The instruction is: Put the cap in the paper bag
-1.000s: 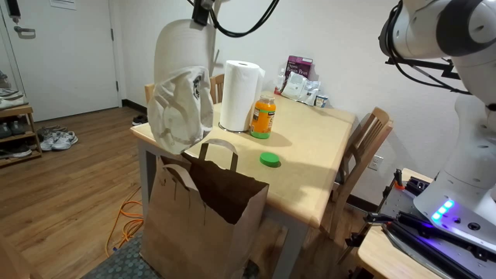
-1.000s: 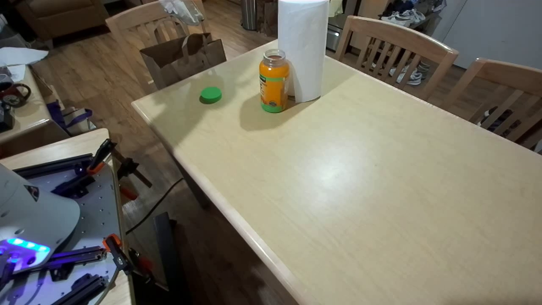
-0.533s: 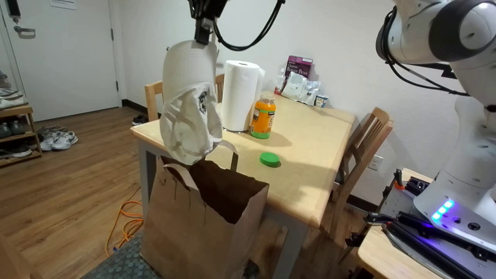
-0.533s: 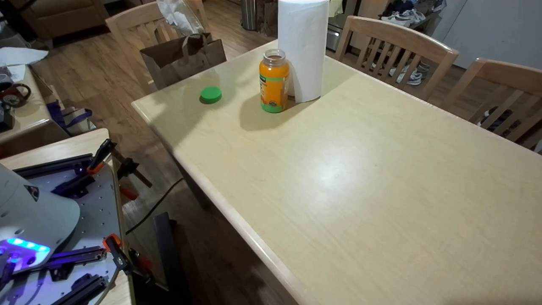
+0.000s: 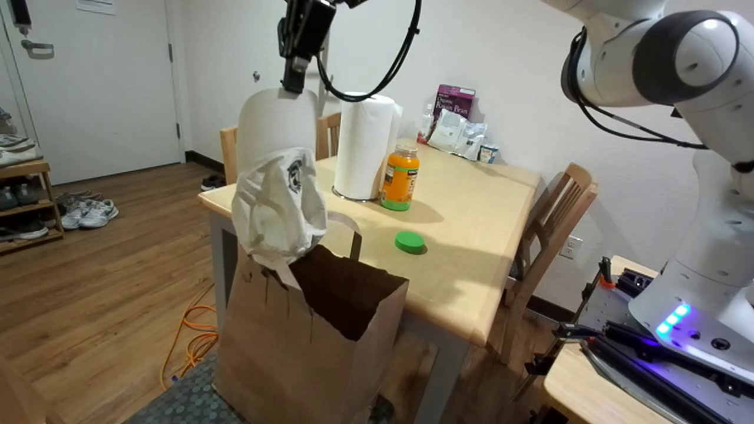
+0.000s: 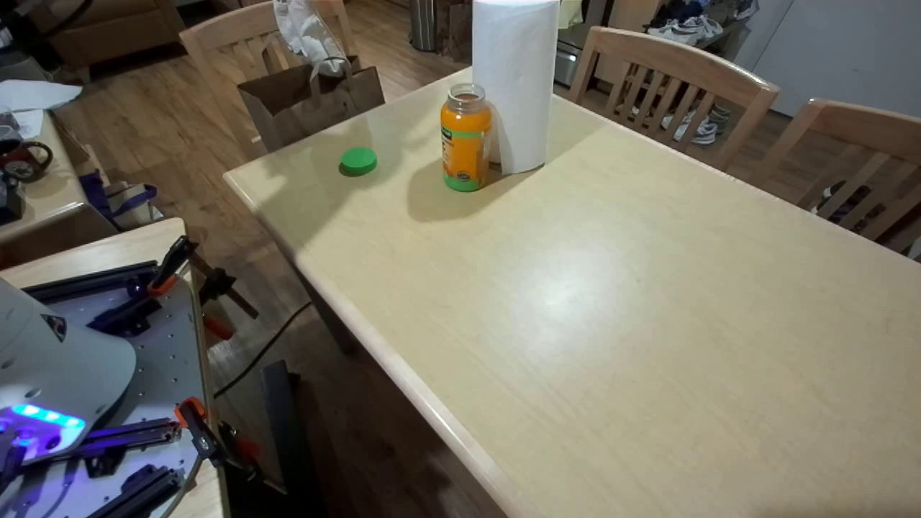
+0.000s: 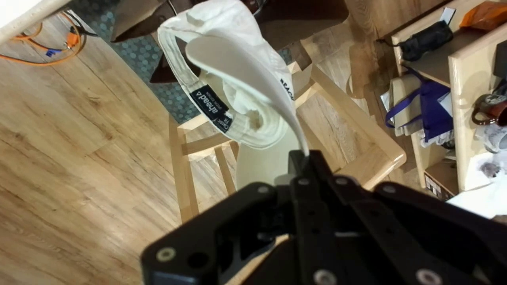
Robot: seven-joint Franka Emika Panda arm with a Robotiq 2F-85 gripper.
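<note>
Hanging from the end effector (image 7: 303, 159), the cap (image 5: 277, 200) is held by the edge of its brim, with the brim upward and the soft crown below. The jaws are closed together, and only the thin brim lies between them. The greater part of the cap is above the paper bag (image 5: 294, 347), at one edge of the open mouth of the bag. In an exterior view, its lower end hides a part of a looped handle (image 5: 287, 277); whether the cap touches this handle or the rim, or reaches below it, one cannot tell. A dark emblem (image 5: 296, 176) is seen on the crown, and the wrist view looks into the inside of the cap, where a dark label (image 7: 209, 102) sits on the band.

The paper bag stands upright on a chair (image 5: 182, 391) with a patterned seat, just beside the tabletop (image 5: 471, 200). On the tabletop stands a white paper roll (image 5: 360, 147), and just beside it an open jar (image 5: 399, 181) with orange content. Both are visible in both exterior views. Nearer to the bag lies a green lid (image 5: 408, 240), flat and apart from the jar. At the far end, near the wall (image 5: 530, 76), there are a purple box (image 5: 455, 101) and, in front of it, pale pouches (image 5: 457, 134). On the floor (image 5: 118, 282), an orange cord (image 5: 197, 341) lies in loops near the chair, and several shoes (image 5: 94, 213) are near the door (image 5: 112, 88).
</note>
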